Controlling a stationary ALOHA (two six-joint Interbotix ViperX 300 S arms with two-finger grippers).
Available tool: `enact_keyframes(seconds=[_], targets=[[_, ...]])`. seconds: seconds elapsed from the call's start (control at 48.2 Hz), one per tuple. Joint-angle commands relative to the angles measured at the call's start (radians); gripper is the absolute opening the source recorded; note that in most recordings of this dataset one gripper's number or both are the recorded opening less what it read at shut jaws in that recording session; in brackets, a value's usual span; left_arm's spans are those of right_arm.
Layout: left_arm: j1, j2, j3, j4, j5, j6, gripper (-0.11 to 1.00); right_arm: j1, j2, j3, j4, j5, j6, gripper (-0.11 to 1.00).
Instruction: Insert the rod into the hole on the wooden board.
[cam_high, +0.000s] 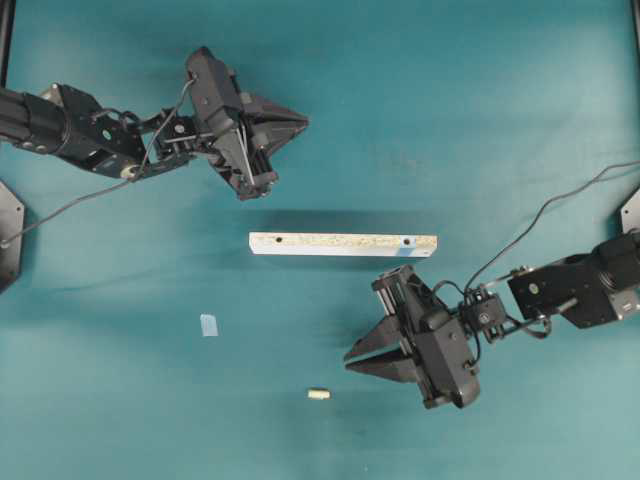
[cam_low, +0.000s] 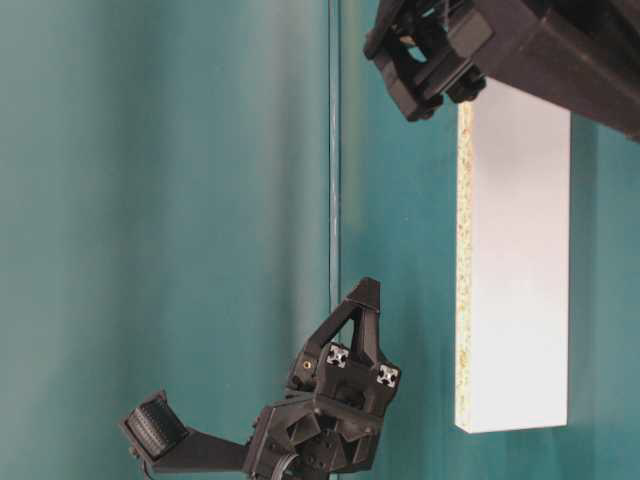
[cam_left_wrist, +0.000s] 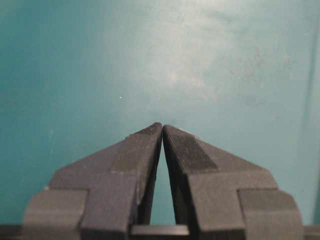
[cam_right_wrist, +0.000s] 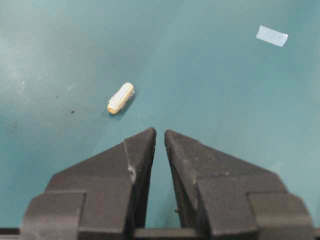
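Note:
The wooden board (cam_high: 343, 244) lies across the middle of the table, its speckled edge facing up; the table-level view shows its white face (cam_low: 515, 260). The hole (cam_high: 407, 242) sits by the light-blue patch at the board's right end. The rod (cam_high: 318, 394), a short cream peg, lies on the cloth below the board, and in the right wrist view the rod (cam_right_wrist: 120, 98) is ahead and to the left of the tips. My right gripper (cam_high: 347, 362) (cam_right_wrist: 160, 132) hovers just right of the rod, its tips a sliver apart and empty. My left gripper (cam_high: 305, 122) (cam_left_wrist: 162, 125) moves near the board's left end, tips touching, empty.
A dark hole (cam_high: 279, 240) marks the board's plain left end. A small pale-blue flat square (cam_high: 208, 325) (cam_right_wrist: 272, 35) lies on the teal cloth left of the rod. Black mounts stand at the table's left edge (cam_high: 8, 235) and right edge (cam_high: 632, 208).

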Motion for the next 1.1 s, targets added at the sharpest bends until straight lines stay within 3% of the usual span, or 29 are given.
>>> enact_keyframes(seconds=[0.0, 0.041, 0.104, 0.187, 0.497, 0.539, 0.767, 0.85, 1.016, 1.078], targets=[[-0.035, -0.04, -0.023, 0.037, 0.091, -0.009, 0.24, 0.0, -0.009, -0.015, 0.005, 0.014, 0.035, 0.24], [-0.035, -0.052, -0.028, 0.035, 0.147, -0.008, 0.22, 0.0, -0.009, -0.023, 0.006, 0.044, 0.038, 0.22], [-0.035, -0.067, -0.035, 0.038, 0.221, -0.002, 0.1, 0.0, -0.012, -0.037, 0.005, 0.11, 0.051, 0.09], [-0.038, -0.092, -0.04, 0.041, 0.275, 0.002, 0.09, 0.002, -0.028, -0.063, 0.005, 0.213, 0.067, 0.0], [-0.06, -0.233, -0.037, 0.044, 0.385, 0.026, 0.1, 0.005, -0.137, -0.132, 0.005, 0.468, 0.104, 0.0], [-0.061, -0.247, -0.04, 0.044, 0.414, 0.026, 0.15, 0.005, -0.147, -0.137, 0.005, 0.502, 0.117, 0.0], [-0.098, -0.308, -0.051, 0.048, 0.566, 0.043, 0.76, 0.008, -0.176, -0.153, 0.005, 0.63, 0.221, 0.0], [-0.132, -0.316, -0.058, 0.048, 0.611, 0.061, 0.93, 0.009, -0.178, -0.169, 0.005, 0.663, 0.259, 0.0], [-0.204, -0.313, -0.089, 0.048, 0.67, 0.092, 0.95, 0.009, -0.178, -0.201, 0.005, 0.753, 0.299, 0.0], [-0.222, -0.308, -0.104, 0.048, 0.687, 0.094, 0.95, 0.009, -0.178, -0.213, 0.005, 0.796, 0.31, 0.05]])
